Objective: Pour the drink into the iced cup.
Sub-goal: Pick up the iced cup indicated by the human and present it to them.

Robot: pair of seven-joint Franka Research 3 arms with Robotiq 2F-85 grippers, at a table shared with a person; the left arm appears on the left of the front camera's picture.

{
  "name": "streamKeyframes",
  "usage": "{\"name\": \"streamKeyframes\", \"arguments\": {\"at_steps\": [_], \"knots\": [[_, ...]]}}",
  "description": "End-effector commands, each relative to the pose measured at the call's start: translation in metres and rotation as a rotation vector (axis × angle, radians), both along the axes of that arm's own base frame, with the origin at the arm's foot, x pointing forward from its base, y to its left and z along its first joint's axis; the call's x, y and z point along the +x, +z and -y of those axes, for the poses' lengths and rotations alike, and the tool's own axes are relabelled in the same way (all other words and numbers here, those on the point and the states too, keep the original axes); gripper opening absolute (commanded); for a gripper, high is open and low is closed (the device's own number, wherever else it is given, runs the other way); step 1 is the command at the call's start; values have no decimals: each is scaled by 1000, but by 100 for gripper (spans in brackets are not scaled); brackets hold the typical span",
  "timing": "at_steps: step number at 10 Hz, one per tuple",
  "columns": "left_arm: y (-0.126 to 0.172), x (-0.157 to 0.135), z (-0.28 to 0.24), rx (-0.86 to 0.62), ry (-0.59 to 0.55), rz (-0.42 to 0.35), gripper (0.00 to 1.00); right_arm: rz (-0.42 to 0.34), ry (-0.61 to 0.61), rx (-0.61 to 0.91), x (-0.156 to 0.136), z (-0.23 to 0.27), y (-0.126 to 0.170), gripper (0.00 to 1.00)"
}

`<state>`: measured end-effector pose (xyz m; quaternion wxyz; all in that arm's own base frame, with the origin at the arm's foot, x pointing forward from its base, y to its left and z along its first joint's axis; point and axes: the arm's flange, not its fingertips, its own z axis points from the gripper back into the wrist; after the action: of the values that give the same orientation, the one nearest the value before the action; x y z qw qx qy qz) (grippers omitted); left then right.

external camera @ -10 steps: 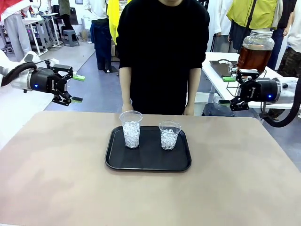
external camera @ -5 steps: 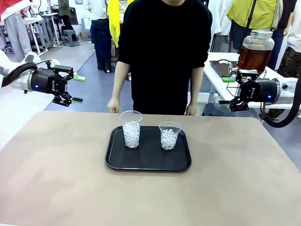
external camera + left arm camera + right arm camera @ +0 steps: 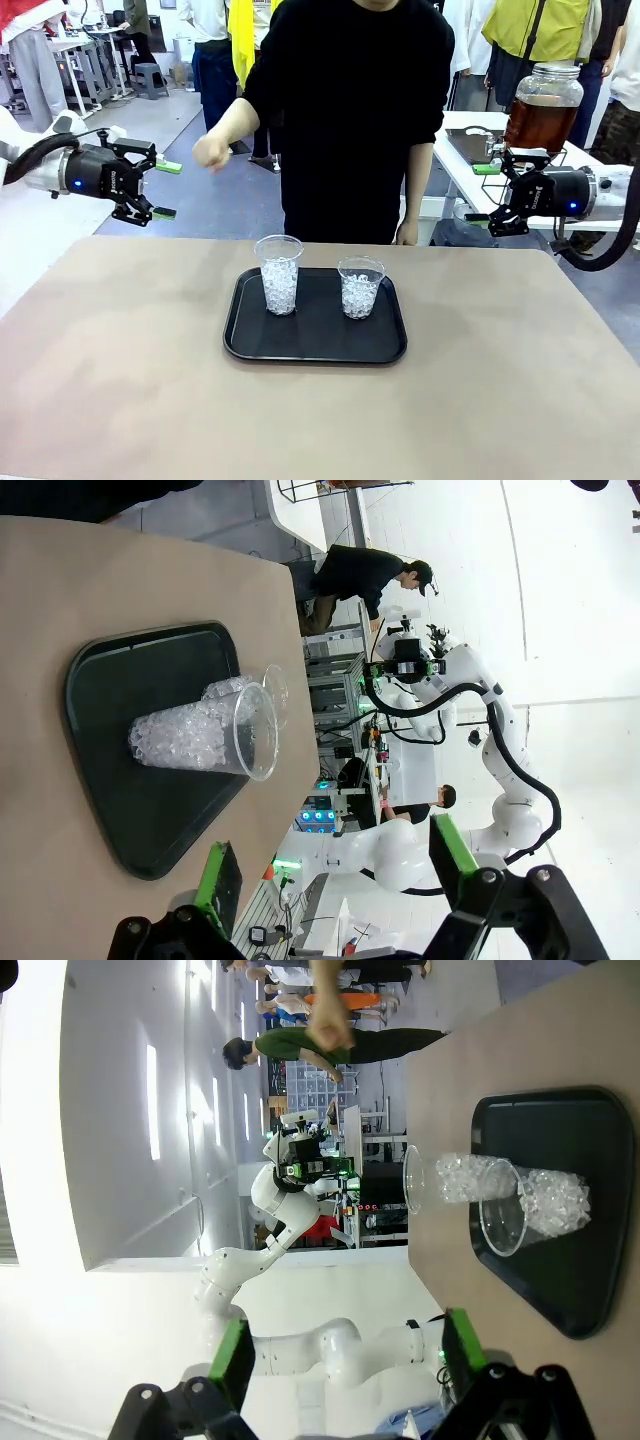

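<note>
Two clear plastic cups of ice stand on a black tray (image 3: 315,345) at the table's middle: a taller cup (image 3: 279,275) on the left and a shorter cup (image 3: 360,287) on the right. My left gripper (image 3: 160,188) hovers open and empty beyond the table's far left corner. Off the far right corner my right gripper (image 3: 482,192) is also open and empty. The left wrist view has the taller cup (image 3: 185,745) nearest, past its open fingers (image 3: 335,865). In the right wrist view the shorter cup (image 3: 545,1200) is nearest, past its open fingers (image 3: 347,1355).
A person in black stands at the far edge, one hand (image 3: 210,152) raised at chest height, the other (image 3: 404,236) near the table edge. A large glass jar of brown liquid (image 3: 543,108) stands on a white side table behind my right gripper.
The person's hand on picture left has lifted from the table's far edge up to chest height. Both arms and the cups have stayed still.
</note>
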<state>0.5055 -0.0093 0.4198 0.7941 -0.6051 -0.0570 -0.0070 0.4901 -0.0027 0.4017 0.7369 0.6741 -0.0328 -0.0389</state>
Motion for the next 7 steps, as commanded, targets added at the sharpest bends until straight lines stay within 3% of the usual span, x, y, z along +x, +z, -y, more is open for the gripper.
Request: {"name": "streamKeyframes", "arguments": {"at_steps": [1, 7], "knots": [[0, -2, 0, 2, 3, 1, 100, 4, -2, 0, 0, 1, 2, 100], [0, -2, 0, 2, 3, 1, 100, 4, -2, 0, 0, 1, 2, 100]]}}
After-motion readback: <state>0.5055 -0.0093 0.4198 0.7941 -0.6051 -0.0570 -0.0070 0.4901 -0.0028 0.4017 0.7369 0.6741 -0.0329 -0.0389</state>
